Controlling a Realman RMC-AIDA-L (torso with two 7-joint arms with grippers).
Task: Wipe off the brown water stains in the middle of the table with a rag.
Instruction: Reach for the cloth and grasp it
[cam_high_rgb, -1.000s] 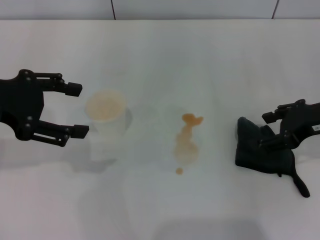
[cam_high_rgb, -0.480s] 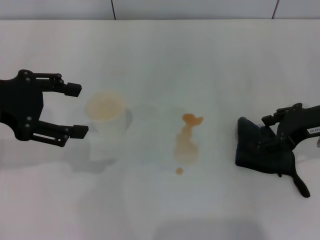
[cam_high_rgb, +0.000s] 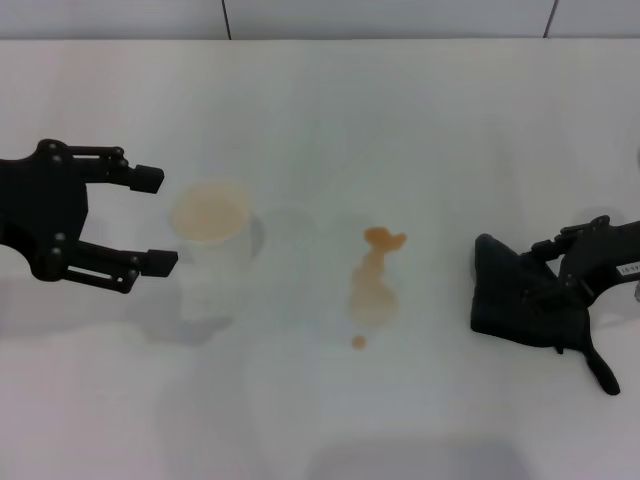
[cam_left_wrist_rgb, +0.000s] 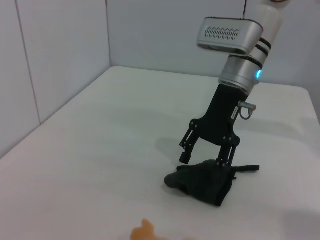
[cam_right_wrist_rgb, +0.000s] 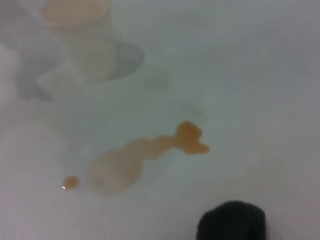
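left gripper (cam_high_rgb: 150, 220) spread open, idle beside cup (cam_high_rgb: 212, 232) | brown water stains (cam_high_rgb: 372, 287) mid-table (cam_high_rgb: 320, 100), unwiped | right gripper (cam_high_rgb: 565, 262) has shifted outward over the rag (cam_high_rgb: 525, 298) — jaws apart; not clamped, grasp pending

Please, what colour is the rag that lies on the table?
The rag is dark charcoal-black, plain with no pattern. The head view shows it best, against the white table.
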